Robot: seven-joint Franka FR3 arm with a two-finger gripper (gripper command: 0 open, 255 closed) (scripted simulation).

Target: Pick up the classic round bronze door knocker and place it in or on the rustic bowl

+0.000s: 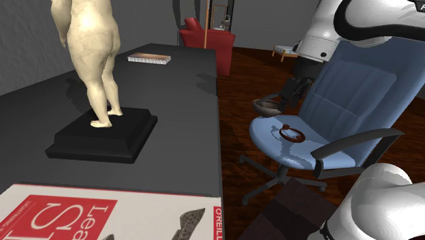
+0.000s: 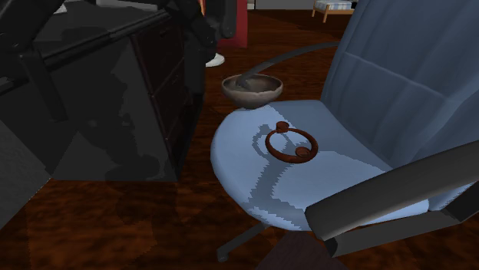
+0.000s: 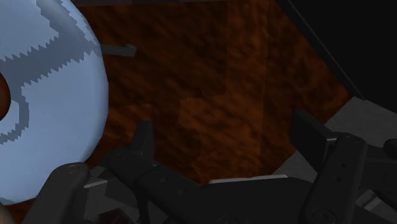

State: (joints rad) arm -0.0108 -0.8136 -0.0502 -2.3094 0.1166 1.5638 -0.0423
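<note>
Reddish-brown ring-shaped door knocker (image 2: 304,153) with rounded knobs on its hoop lies flat on the pale blue padded seat of an office chair (image 2: 253,176), roughly at the seat's middle. Just beyond it, at the front end of the chair's far armrest, sits the brown, rough-rimmed round bowl (image 2: 252,90), upright and apart from the ring.

The all-black two-finger gripper (image 3: 226,137) has its fingers (image 3: 144,137) spread wide with nothing between them; past them the wrist view looks onto dark brown wooden floor (image 3: 210,76) and the rounded edge of the blue seat. In the shoulder view the hand seems to hang above the bowl, though its dark shape is hard to separate there.

On the desk stand a cream figure statue (image 1: 92,54) on a black plinth and a red-and-white book (image 1: 82,215)
</note>
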